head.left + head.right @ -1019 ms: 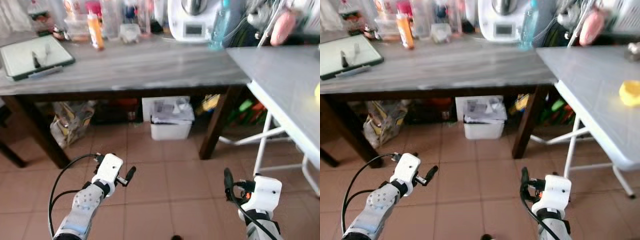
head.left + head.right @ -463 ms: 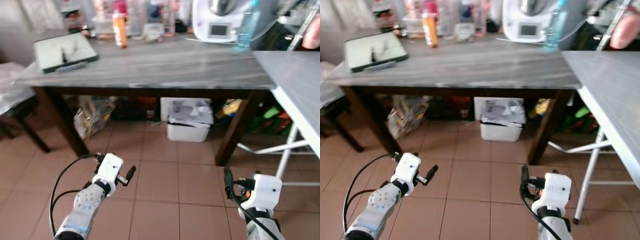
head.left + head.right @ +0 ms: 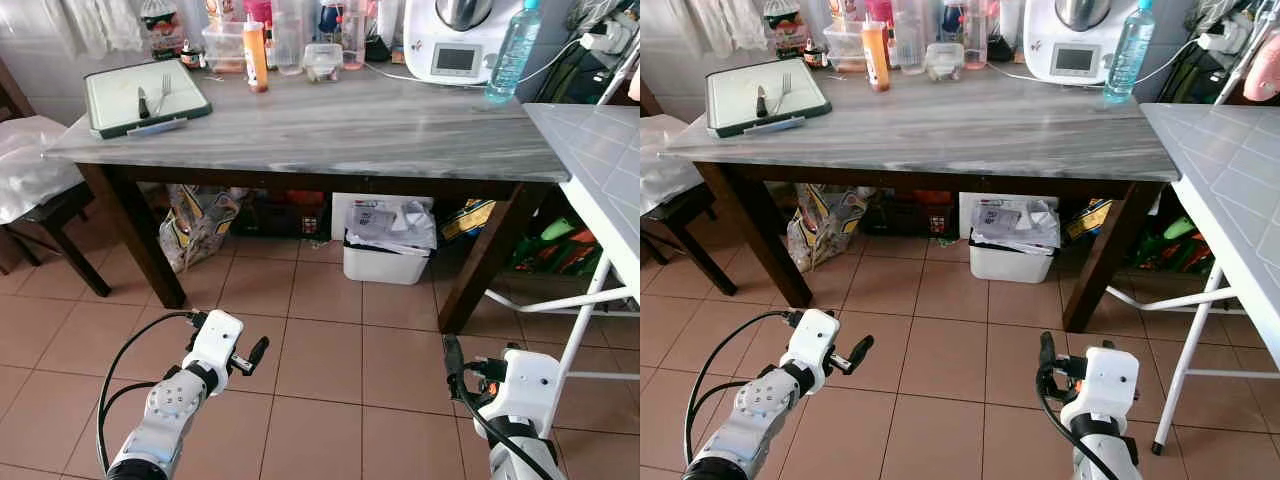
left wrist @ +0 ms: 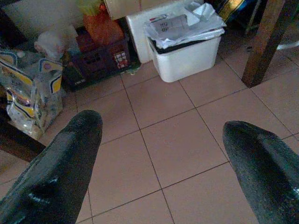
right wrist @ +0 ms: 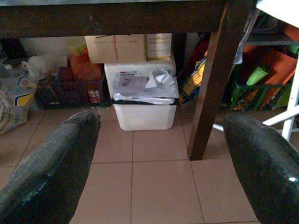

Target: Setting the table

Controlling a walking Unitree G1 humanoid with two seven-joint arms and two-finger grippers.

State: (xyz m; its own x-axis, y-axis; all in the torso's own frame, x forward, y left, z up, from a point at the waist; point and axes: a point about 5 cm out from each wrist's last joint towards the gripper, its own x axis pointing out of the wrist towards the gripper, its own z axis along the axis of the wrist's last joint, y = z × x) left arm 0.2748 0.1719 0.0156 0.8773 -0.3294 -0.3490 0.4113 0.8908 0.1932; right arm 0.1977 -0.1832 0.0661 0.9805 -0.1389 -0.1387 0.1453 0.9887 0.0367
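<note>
Tray (image 3: 147,95) bearing knife (image 3: 141,101) and fork (image 3: 164,92), far left on the table (image 3: 330,125). Left gripper (image 4: 161,154) and right gripper (image 5: 161,140) hang at about table-top height, both spread wide, empty. Approach step; next calls for stepping closer and raising an arm to the cutlery.

We count one grey wood-grain bench (image 3: 330,130) and one white folding table (image 3: 600,160). On the bench: one green-rimmed white tray (image 3: 147,96) bearing one knife (image 3: 141,101) and one fork (image 3: 163,94), one orange bottle (image 3: 256,58), one clear blue water bottle (image 3: 509,50), one white kitchen machine (image 3: 456,40). Below: one white paper-filled bin (image 3: 388,240).
</note>
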